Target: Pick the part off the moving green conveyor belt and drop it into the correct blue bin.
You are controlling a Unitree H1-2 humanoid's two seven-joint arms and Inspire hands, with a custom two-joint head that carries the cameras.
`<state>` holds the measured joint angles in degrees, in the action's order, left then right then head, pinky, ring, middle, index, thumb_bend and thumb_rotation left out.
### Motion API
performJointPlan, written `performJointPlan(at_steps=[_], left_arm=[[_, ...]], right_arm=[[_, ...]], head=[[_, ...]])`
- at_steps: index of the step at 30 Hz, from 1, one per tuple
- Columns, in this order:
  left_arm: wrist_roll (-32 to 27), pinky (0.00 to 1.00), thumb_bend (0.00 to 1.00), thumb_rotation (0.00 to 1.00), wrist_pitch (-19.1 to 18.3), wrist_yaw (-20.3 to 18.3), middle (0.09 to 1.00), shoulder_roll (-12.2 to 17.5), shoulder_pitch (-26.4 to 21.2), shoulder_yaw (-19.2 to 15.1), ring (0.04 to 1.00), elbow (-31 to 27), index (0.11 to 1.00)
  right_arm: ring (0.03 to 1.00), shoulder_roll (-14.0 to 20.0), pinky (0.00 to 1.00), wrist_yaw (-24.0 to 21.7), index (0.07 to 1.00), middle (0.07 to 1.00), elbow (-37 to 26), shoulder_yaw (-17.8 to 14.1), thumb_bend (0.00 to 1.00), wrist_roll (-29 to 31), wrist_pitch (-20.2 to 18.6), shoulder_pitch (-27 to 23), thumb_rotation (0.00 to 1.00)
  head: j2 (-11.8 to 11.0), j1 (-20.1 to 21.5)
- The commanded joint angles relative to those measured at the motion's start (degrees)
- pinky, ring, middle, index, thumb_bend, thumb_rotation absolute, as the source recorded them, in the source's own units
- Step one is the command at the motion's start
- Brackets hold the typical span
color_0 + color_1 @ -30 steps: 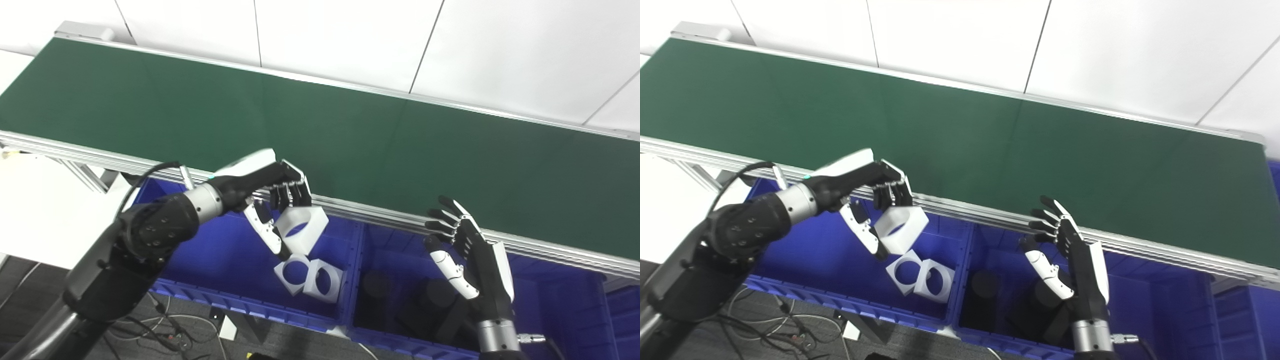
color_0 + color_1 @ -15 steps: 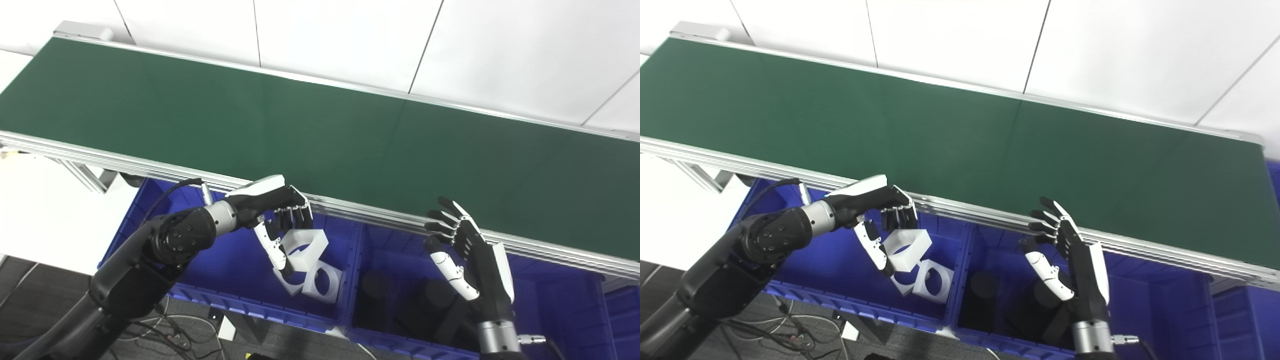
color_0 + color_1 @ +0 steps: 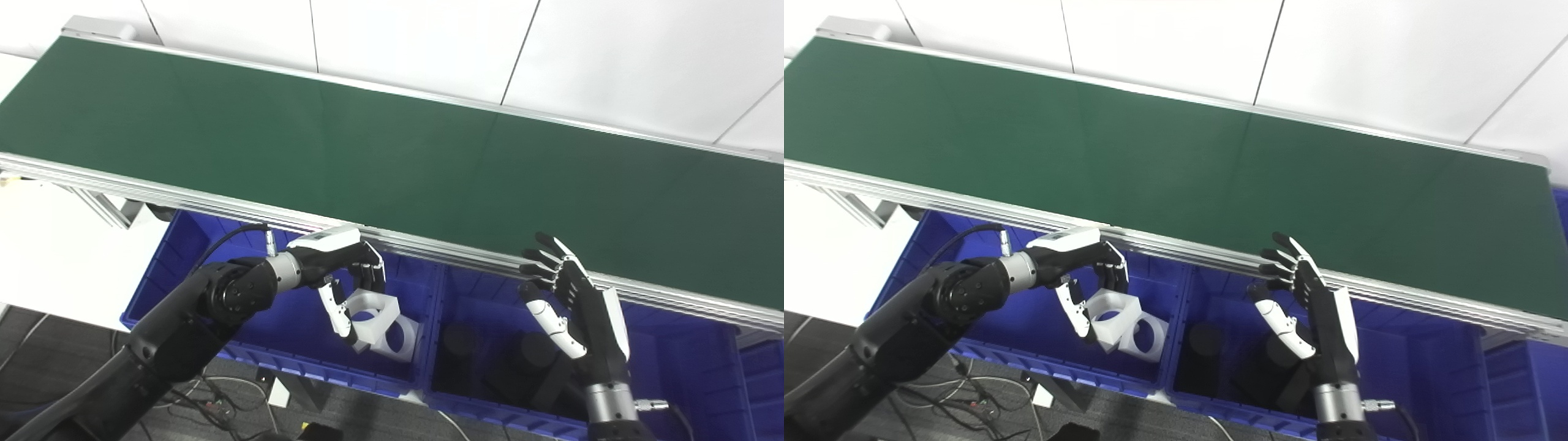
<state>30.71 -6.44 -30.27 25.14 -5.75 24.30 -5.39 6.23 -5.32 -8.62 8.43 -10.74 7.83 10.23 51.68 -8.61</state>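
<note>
Left hand [image 3: 343, 269] sits low inside the left blue bin [image 3: 184, 257], just below the green conveyor belt [image 3: 392, 153], fingers [image 3: 373, 277] and thumb gripping a white ring part [image 3: 370, 306] that rests among other white parts [image 3: 401, 334]. Right hand [image 3: 576, 300] is raised over the neighbouring blue bin [image 3: 674, 367], fingers spread, holding nothing.

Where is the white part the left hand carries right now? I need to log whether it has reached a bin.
The white part sits low inside the left blue bin, between the left hand fingers and thumb, on the other white parts there.
</note>
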Motion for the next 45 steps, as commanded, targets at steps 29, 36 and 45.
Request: performJointPlan(at_steps=[29,36,45], left_arm=[[6.9,0.72,0.52,0.0,0.0,1.4,0.519,-2.0,-3.3,2.7,0.573,3.4,0.467],[8.3,0.73,0.52,0.0,-0.4,1.1,0.525,-1.7,-3.0,2.7,0.614,1.8,0.472],[8.3,0.76,0.52,0.0,-0.3,1.6,0.511,-1.6,-2.5,2.1,0.676,1.0,0.49]], right_arm=[[0.721,-0.6,0.64,0.2,0.872,0.783,-2.5,-0.2,0.56,0.3,-0.4,-0.5,0.63],[0.72,-0.5,0.64,0.1,0.871,0.784,-2.3,-0.2,0.57,0.5,-0.3,-0.5,0.63],[0.72,-0.5,0.64,0.1,0.873,0.785,-2.4,-0.1,0.57,0.1,-0.3,-0.5,0.63]], head=[[-0.1,0.4],[-0.2,0.3],[-0.4,0.4]])
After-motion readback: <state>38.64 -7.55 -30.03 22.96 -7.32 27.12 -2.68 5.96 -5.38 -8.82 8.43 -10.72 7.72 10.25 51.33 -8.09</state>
